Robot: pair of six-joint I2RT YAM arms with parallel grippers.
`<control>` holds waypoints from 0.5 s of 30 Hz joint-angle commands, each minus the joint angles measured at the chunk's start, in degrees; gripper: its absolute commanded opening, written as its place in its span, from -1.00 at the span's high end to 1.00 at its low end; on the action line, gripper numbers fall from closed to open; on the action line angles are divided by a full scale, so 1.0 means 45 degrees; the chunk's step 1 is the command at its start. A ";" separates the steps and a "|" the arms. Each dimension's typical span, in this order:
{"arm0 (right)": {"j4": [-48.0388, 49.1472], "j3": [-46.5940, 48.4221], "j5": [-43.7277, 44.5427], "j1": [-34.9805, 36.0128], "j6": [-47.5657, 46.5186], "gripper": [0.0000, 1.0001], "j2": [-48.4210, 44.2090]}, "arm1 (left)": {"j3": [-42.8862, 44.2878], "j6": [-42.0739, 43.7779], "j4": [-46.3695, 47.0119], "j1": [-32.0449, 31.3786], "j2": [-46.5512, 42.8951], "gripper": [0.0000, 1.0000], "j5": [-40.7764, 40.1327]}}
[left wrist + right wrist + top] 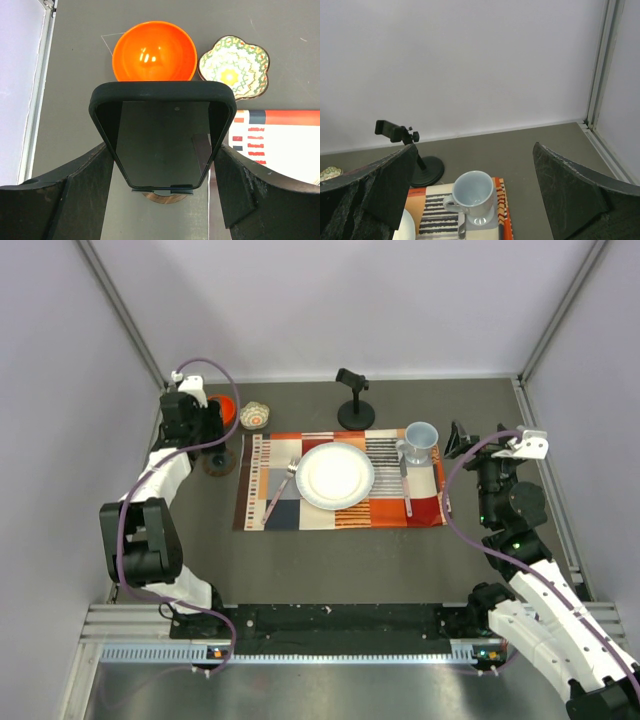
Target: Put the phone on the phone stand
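Left hand: my left hand has its fingers close against both long sides of the phone. I see no gap on either side, so I read it as gripping the phone.
Right hand: my right hand hangs by the right edge of the bench, spread wide with nothing between its fingers.
Phone: it is upright and tilted back, screen toward the wrist camera. Its bottom edge is down at the small front lip of the phone stand.
Stand: it sits near the left edge of the bench, toward the far left corner, just in front of the orange bowl and the patterned dish. The plate is hidden behind the phone, with the brown base below.
Done: I judge the carry and the lining-up finished, as the phone looks centred on the lip.
Unclear: I cannot tell whether the phone's weight already rests on the lip or whether my grip bears it.
Left: settle the phone against the plate, spread the fingers, and lift away without dragging it.
Not the target: the black clamp post by the far edge.
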 commanded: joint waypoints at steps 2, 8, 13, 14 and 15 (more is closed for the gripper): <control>0.0581 0.0006 0.0221 0.0204 -0.0204 -0.98 -0.0159 | 0.0029 0.0103 0.0965 0.0010 0.0055 1.00 0.0069; 0.0601 -0.0013 0.0279 0.0224 -0.0205 -0.98 -0.0159 | -0.0049 0.0279 0.1044 0.0009 0.0094 1.00 -0.0068; 0.0601 -0.0013 0.0260 0.0224 -0.0224 -0.98 -0.0179 | -0.0050 0.0279 0.1083 0.0009 0.0289 1.00 -0.0204; 0.0601 -0.0013 0.0260 0.0224 -0.0224 -0.98 -0.0179 | -0.0011 0.0202 0.1005 0.0009 0.0309 1.00 -0.0263; 0.0620 -0.0033 0.0260 0.0224 -0.0224 -0.98 -0.0179 | 0.0009 0.0162 0.1004 0.0009 0.0367 0.99 -0.0302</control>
